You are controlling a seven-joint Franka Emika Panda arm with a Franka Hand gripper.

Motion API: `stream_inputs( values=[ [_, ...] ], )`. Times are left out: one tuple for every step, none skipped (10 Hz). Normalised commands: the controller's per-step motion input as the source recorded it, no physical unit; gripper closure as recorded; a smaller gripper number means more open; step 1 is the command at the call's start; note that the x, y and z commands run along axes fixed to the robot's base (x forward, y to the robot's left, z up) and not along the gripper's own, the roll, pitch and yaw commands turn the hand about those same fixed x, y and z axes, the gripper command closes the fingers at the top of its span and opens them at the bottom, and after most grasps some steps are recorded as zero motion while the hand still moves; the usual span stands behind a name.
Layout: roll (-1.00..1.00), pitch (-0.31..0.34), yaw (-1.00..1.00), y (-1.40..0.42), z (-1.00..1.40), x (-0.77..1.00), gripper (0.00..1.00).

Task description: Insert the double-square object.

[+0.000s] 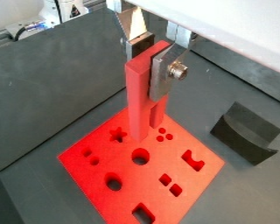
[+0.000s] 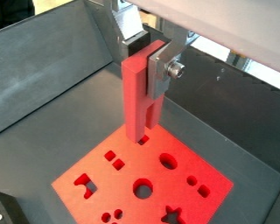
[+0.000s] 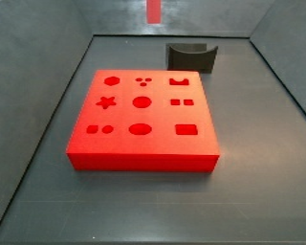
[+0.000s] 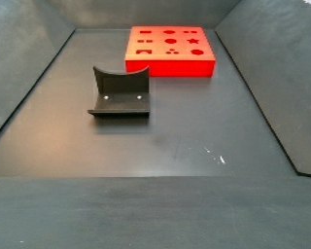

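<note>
My gripper (image 1: 146, 61) is shut on the double-square object (image 1: 140, 101), a slim straight red-pink bar that hangs upright between the silver fingers (image 1: 164, 72). It shows the same way in both wrist views (image 2: 139, 96). Its lower end hangs above the big red block (image 1: 136, 171) with shaped holes, clear of its top (image 2: 143, 179). In a side view only the bar's lower tip (image 3: 155, 10) shows at the upper edge, high above the red block (image 3: 142, 120). In a side view the red block (image 4: 171, 51) lies at the far end and the gripper is out of frame.
A dark grey curved holder (image 3: 191, 56) stands on the floor beside the red block; it also shows in a side view (image 4: 120, 93) and a wrist view (image 1: 245, 131). Grey walls (image 3: 54, 77) enclose the dark floor on all sides.
</note>
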Motion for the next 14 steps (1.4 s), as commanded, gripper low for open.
stream_inputs(
  values=[
    [0.00,-0.010,-0.02,0.00,0.00,0.07,1.00],
    [-0.21,0.000,-0.23,0.25,-0.25,0.21,1.00],
    [-0.27,0.000,-0.39,0.36,-0.51,0.35,1.00],
    [-0.15,0.000,-0.66,0.19,-0.68,0.39,1.00],
    [-0.09,0.009,-0.80,0.13,-0.73,0.37,1.00],
    [-0.09,0.000,-0.84,0.10,-0.73,0.36,1.00],
    [-0.08,0.000,-0.89,0.07,-0.67,0.28,1.00],
    [-0.02,0.000,-0.96,0.03,-0.53,0.17,1.00],
    [0.00,0.000,-0.95,0.00,-0.37,0.15,1.00],
    [0.00,0.000,-0.93,0.00,-0.25,0.14,1.00],
    [0.06,0.000,-0.90,0.00,-0.08,0.06,1.00],
    [0.09,0.023,-0.90,0.00,-0.05,0.00,1.00],
    [0.09,0.054,-0.87,0.00,-0.03,0.00,1.00],
    [0.09,0.080,-0.83,0.00,-0.02,0.00,1.00]
  ],
)
